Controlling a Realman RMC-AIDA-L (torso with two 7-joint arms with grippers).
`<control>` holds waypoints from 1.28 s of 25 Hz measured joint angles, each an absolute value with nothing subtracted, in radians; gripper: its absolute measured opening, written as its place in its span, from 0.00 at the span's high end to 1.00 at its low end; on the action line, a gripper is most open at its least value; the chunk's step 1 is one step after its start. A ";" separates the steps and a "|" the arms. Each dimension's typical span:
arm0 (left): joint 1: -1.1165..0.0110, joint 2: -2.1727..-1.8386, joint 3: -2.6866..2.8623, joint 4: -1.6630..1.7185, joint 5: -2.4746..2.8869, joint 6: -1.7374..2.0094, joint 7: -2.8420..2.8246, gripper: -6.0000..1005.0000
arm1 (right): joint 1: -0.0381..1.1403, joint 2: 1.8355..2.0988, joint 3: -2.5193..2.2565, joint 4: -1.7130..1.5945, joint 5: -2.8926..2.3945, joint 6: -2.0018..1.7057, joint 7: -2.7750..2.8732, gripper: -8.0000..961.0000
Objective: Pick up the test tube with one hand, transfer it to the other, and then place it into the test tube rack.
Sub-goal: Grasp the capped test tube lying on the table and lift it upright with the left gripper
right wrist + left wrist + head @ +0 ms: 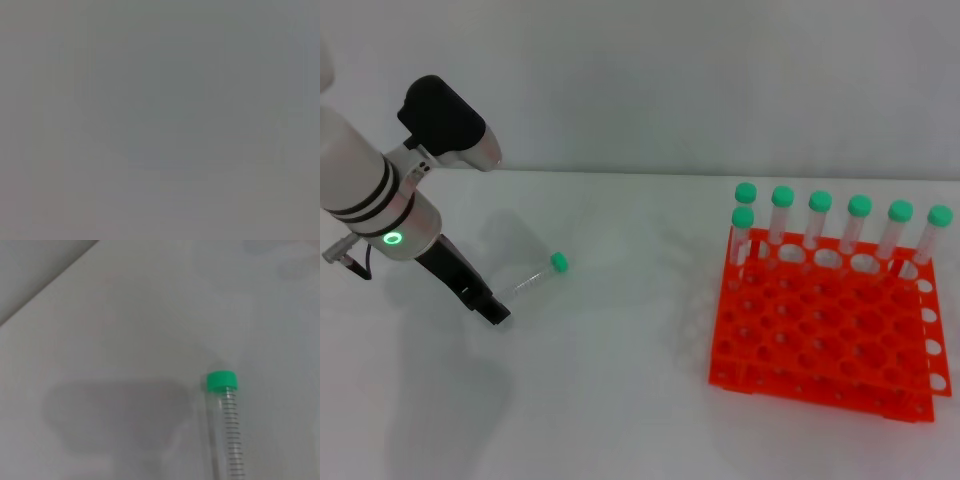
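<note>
Left gripper [498, 310] beside lying test tube [538, 277], grip unclear; rack [820, 330] well apart.

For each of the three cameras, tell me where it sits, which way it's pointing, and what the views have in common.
Head view: from the robot's head, looking forward and down at the table, the loose test tube, the orange test tube rack; the left arm and left hand show.
Left wrist view: from the left wrist, down at the tube; no body shows.
Right wrist view: featureless grey; nothing can be made out.
Shared: head and left wrist views both show the loose tube.
</note>
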State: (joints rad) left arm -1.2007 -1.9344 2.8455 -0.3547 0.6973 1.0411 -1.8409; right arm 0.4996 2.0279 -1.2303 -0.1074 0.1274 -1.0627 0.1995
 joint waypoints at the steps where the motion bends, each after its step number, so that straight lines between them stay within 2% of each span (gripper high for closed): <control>1: -1.199 -1.935 2.845 -0.352 0.696 1.032 -1.839 0.26 | 0.499 2.028 -1.230 -0.107 0.127 -1.063 0.199 0.11; 23: -1.195 -1.945 2.846 -0.332 0.694 0.975 -1.810 0.27 | 0.503 2.028 -1.230 -0.107 0.127 -1.063 0.199 0.11; 32: -1.195 -1.962 2.846 -0.331 0.697 0.961 -1.804 0.60 | 0.502 2.028 -1.230 -0.107 0.127 -1.063 0.199 0.11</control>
